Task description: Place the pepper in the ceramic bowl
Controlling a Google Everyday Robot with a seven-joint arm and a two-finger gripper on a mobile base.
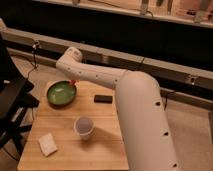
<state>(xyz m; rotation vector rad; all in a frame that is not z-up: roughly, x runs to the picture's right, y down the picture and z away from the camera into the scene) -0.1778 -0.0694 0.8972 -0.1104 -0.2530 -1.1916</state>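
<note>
Camera view: the pepper shows as a small red-orange spot at the ceramic bowl's far rim, right at the tool beneath the arm's elbow, above the desk.

This looks like a robotics lab or test room. A small square light-wood desk stands on a light beige floor before a long dark wall panel. Black cables trail along a pale ledge. The pincer hangs at the desk's far edge.
</note>
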